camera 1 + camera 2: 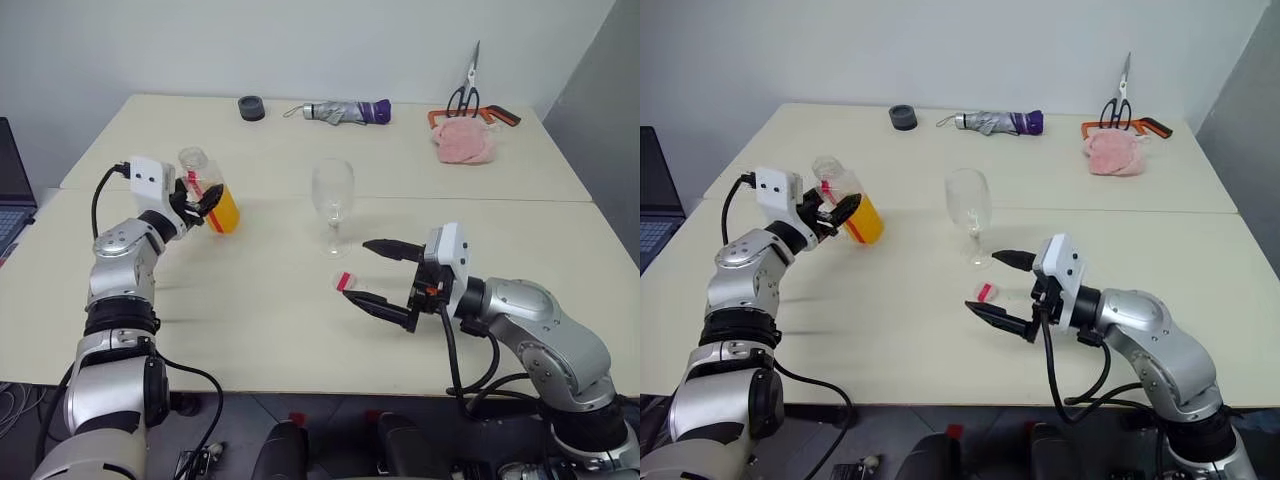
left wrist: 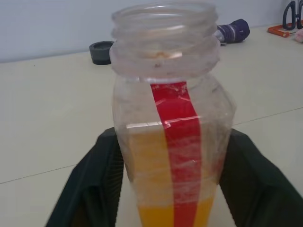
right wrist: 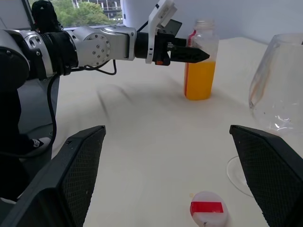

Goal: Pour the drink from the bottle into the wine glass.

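Note that your left gripper (image 1: 203,205) clamps the uncapped bottle (image 1: 212,195) near the table's (image 1: 250,330) left edge; your right gripper (image 1: 385,280) stands wide, empty

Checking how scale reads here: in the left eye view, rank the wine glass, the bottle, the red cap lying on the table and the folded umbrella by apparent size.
1. wine glass
2-3. umbrella and bottle: alike; the umbrella lies farther away
4. cap

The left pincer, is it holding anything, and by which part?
The small clear plastic bottle with the red stripe, gripped around its mid-body by the left pincer.
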You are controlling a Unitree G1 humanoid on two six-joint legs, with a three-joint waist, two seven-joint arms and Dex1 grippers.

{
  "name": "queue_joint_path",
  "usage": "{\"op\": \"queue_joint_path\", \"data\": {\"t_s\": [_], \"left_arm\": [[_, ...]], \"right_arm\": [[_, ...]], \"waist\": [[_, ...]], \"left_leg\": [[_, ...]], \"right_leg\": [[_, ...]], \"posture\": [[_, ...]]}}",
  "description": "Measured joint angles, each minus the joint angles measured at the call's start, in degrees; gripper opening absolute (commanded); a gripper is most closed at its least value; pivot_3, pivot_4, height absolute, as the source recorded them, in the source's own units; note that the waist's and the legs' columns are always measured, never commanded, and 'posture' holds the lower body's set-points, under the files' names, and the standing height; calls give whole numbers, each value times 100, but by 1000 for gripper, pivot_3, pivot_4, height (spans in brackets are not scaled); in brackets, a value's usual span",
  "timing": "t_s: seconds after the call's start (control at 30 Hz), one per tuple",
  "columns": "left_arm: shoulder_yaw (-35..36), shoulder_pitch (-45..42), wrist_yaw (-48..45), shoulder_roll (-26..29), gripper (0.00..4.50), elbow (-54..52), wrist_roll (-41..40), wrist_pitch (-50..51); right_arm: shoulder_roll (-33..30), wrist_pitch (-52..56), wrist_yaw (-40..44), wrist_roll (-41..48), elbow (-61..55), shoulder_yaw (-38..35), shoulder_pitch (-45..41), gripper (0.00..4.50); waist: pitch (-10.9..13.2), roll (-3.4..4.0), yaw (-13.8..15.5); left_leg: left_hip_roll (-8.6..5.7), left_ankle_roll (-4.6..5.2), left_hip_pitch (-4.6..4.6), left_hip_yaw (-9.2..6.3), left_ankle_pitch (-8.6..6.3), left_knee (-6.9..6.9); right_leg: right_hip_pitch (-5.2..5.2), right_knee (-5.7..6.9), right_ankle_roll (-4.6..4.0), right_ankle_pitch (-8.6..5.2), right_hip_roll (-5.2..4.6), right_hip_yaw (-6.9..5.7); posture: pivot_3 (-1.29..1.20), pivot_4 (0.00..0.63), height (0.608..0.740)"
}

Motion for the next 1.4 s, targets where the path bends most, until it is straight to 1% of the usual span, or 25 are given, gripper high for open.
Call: {"op": "queue_joint_path", "data": {"t_s": [0.03,0.1,0.5,0.67,0.83,1.0,1.13,1.4], "left_arm": [[0,-20,-1,0,1819,28,3,-8],[0,-38,-5,0,1684,64,7,-34],[-31,-34,15,-16,1680,30,42,-91],[-499,7,98,-78,1671,-501,467,-110],[-899,-1,167,-357,1671,-1084,734,-104],[-1290,-333,164,-637,1671,-1542,944,-120],[-1437,-661,199,-642,1671,-1619,1146,-356],[-1768,-974,318,-639,1671,-1399,1713,-1282]], "right_arm": [[0,0,-6,2,0,0,-6,4500],[1,0,-29,3,0,0,-19,4500],[77,-14,-103,6,0,-8,-96,4500],[104,13,-357,79,-28,-287,-132,4500],[122,12,-694,71,-114,-492,-149,4500],[168,-95,-1085,-79,-183,-608,-85,4500],[176,-319,-1290,-288,-185,-697,69,4500],[187,-326,-1334,-190,-185,-825,84,4500]], "waist": [[0,0,0],[0,0,-1],[0,0,0],[0,-1,9],[1,-1,13],[1,-2,12],[1,-2,-19],[2,-2,-3]], "left_leg": [[0,0,0,0,0,0],[0,0,0,0,0,0],[0,0,-2,-1,0,1],[-3,-1,-4,-1,0,3],[-3,-1,-6,-1,0,4],[-4,-1,-8,0,0,5],[-2,0,-3,7,0,3],[-4,0,-5,6,0,4]], "right_leg": [[0,0,0,0,0,0],[0,0,0,0,0,0],[0,2,0,0,0,0],[-1,2,-1,0,-3,1],[-1,2,-1,1,-4,1],[-2,2,-1,1,-2,2],[-4,4,-1,0,1,10],[-4,5,-1,0,1,9]], "posture": [[0,150,740],[0,150,740],[0,150,740],[0,150,740],[0,150,740],[0,150,740],[0,150,740],[0,150,740]]}}
